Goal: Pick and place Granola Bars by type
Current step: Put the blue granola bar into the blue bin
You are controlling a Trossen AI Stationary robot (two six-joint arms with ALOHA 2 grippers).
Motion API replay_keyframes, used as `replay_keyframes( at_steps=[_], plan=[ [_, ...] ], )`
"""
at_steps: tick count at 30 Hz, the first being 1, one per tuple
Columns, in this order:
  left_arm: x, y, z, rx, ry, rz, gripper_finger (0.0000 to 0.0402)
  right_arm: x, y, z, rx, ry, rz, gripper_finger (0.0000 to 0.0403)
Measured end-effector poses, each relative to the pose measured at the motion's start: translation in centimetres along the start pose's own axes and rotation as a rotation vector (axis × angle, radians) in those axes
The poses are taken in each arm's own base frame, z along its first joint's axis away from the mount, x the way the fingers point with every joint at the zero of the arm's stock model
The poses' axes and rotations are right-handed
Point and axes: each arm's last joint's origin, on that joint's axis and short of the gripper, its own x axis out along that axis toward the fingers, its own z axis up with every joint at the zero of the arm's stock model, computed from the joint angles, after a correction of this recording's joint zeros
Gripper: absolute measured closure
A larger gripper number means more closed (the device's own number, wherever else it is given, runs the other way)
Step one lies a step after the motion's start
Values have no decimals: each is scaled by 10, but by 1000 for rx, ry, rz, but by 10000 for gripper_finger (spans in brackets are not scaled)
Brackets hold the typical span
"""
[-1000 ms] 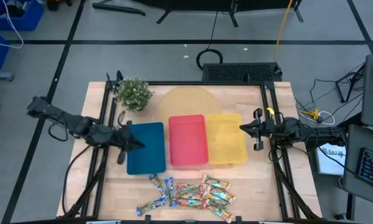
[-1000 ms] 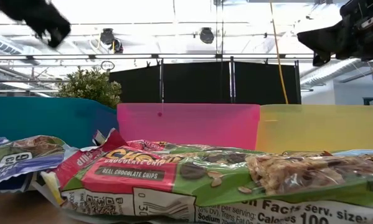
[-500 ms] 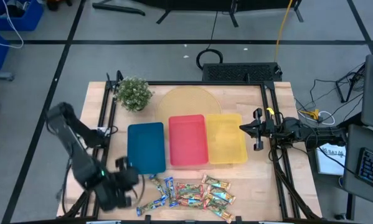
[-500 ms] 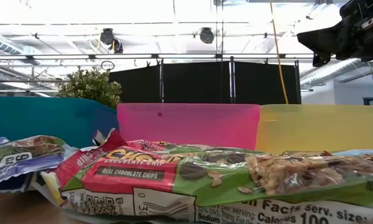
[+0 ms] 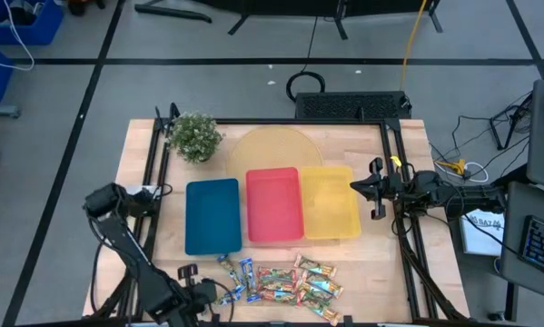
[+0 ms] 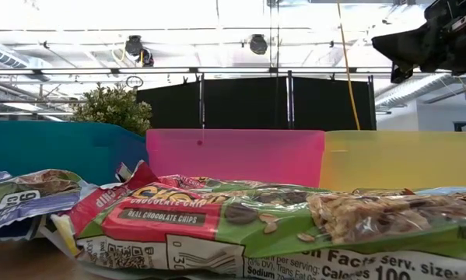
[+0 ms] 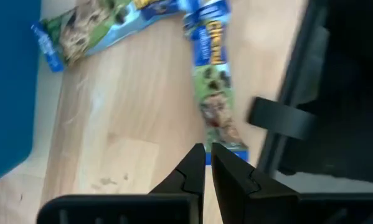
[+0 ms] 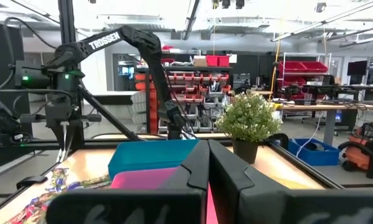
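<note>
3 trays, blue tray (image 5: 212, 215), red tray (image 5: 273, 204), yellow tray (image 5: 330, 201), sit side by side as sorting bins; Granola Bars (image 5: 276, 283) piled just in front; left gripper (image 7: 206, 163) nearly closed, empty, beside pile; right gripper (image 5: 373, 190) shut, parked by yellow tray

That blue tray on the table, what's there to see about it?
The blue tray is a shallow rectangular bin that looks like smooth teal-blue plastic, with rounded corners and a raised rim. It lies flat on the wooden table, leftmost of three trays, right beside the red tray, and nothing shows inside it. A potted plant stands behind it; the granola bars lie heaped in front, one nearly at its front edge. No gripper touches it.
</note>
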Motion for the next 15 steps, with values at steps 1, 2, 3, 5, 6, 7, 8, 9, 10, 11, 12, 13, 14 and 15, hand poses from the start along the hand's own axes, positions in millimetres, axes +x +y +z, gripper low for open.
replay_keyframes(
  at_steps=[1, 2, 3, 5, 6, 7, 8, 9, 10, 11, 12, 13, 14, 15],
  plan=[
    [2, 0, 0, -15, 1, 10, 369, 0, 0, 0, 0, 3, 0, 403],
    [3, 0, 0, -21, -1, 15, 368, 0, 0, 0, 0, 3, 0, 403],
    [4, 0, 1, -21, -3, 15, 366, 0, 0, 0, 0, 2, 0, 403],
    [5, 0, 3, -25, -11, 16, 357, 0, 0, 0, 0, 2, 0, 403],
    [5, 0, 3, -26, -25, 20, 349, 0, 0, 0, 0, 2, 1, 403],
    [5, 0, 4, -26, -37, 22, 339, 0, 0, -1, 0, 6, 1, 403],
    [5, 0, 4, -22, -48, 21, 326, 0, 0, -1, 0, 12, 1, 403],
    [5, -1, 5, -9, -52, 16, 313, 0, 0, -2, -1, 17, 1, 403],
    [5, -1, 5, 1, -50, 7, 298, 0, 0, -2, -1, 21, 1, 403],
    [5, -2, 7, 1, -49, -3, 281, 0, 0, -2, -1, 23, 1, 403],
    [5, -2, 9, -2, -48, -14, 263, 0, 0, -2, -2, 26, 1, 403],
    [5, -3, 11, -12, -48, -27, 245, 0, 0, -3, -2, 28, 1, 403],
    [6, -3, 14, -31, -50, -46, 226, 0, 0, -3, -2, 28, 1, 403],
    [6, -4, 18, -53, -53, -68, 208, 0, 0, -3, -1, 27, 1, 403]
  ],
)
